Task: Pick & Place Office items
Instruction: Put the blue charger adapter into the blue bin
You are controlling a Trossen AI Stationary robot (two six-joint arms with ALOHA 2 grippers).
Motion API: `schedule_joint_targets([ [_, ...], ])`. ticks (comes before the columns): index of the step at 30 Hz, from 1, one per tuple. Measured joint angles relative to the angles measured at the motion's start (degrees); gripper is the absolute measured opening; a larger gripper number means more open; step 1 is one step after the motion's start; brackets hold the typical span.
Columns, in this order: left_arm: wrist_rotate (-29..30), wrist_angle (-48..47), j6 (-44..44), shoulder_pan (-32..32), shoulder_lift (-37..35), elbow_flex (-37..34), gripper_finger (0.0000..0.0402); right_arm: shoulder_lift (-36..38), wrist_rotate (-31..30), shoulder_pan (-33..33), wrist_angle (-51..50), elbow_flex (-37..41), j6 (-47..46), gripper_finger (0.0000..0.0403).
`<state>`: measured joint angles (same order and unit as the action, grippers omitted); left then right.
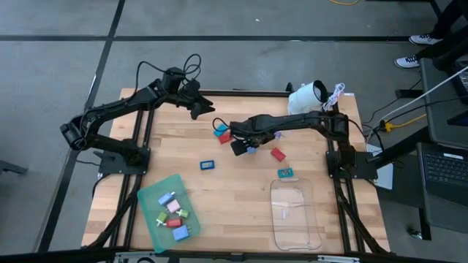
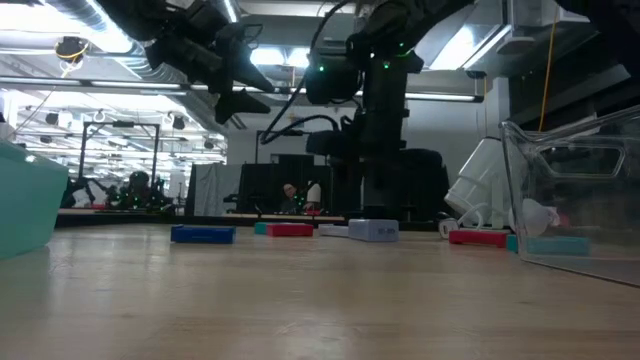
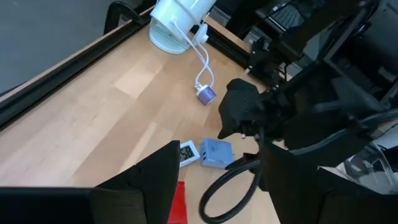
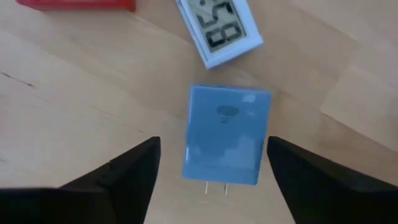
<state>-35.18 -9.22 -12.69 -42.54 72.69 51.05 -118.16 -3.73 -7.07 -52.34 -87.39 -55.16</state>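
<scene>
The right gripper [image 4: 211, 168] hung spread wide over a light blue plug block [image 4: 226, 135], one finger on each side, neither touching it. The block lay flat on the table [image 1: 241, 193] near its centre, with a white display piece [image 4: 219, 28] just beside it at 12 o'clock in the right wrist view. The left gripper [image 1: 203, 109] waited, spread, toward 11 o'clock.

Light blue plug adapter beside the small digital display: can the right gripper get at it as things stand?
Probably yes. The right gripper is open, its fingers either side of the light blue plug adapter, nothing between; the white digital display lies clear.
</scene>
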Motion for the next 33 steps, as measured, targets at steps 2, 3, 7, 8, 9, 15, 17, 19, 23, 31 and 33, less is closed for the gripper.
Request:
schedule_joint_targets([
  [2,0.0,-0.2,0.0,0.0,0.0,0.0,0.0214,-0.6,0.2,0.0,-0.1,0.0,-0.1,0.0289],
  [3,0.0,-0.4,0.2,0.0,0.0,0.0,0.0214,-0.8,0.3,0.0,-0.1,0.0,-0.2,0.0286],
  [7,0.0,-2.4,1.5,0.0,0.0,0.0,0.0212,-1.3,1.6,0.1,-0.2,0.3,-0.3,0.0280],
  [8,0.0,-3.0,1.9,0.0,0.0,0.0,0.0212,-1.3,1.6,0.3,-0.2,0.5,-0.6,0.0279],
  [9,0.0,-3.3,2.2,0.0,0.0,0.0,0.0212,-1.3,1.6,0.3,-0.1,0.8,-1.1,0.0279],
  [15,0.0,-3.9,2.6,0.0,0.0,0.0,0.0212,-1.3,2.7,0.6,0.4,3.2,-1.9,0.0279],
  [17,0.0,-3.9,2.8,0.0,0.0,0.0,0.0212,-1.3,3.4,0.6,1.1,4.1,-2.2,0.0279],
  [19,0.0,-3.9,3.0,0.0,0.0,0.0,0.0212,-1.3,3.4,0.6,1.5,4.3,-2.8,0.0279],
  [23,0.1,-3.9,3.0,0.0,0.0,0.0,0.0212,-1.3,3.3,0.6,2.5,4.3,-2.7,0.0279],
  [31,0.1,-3.9,3.0,0.0,0.0,0.0,0.0212,-1.3,3.4,0.5,2.6,4.3,0.2,0.0279],
  [33,0.1,-3.9,3.0,0.0,0.0,0.0,0.0212,-1.3,3.3,0.4,2.6,4.3,0.7,0.0279],
])
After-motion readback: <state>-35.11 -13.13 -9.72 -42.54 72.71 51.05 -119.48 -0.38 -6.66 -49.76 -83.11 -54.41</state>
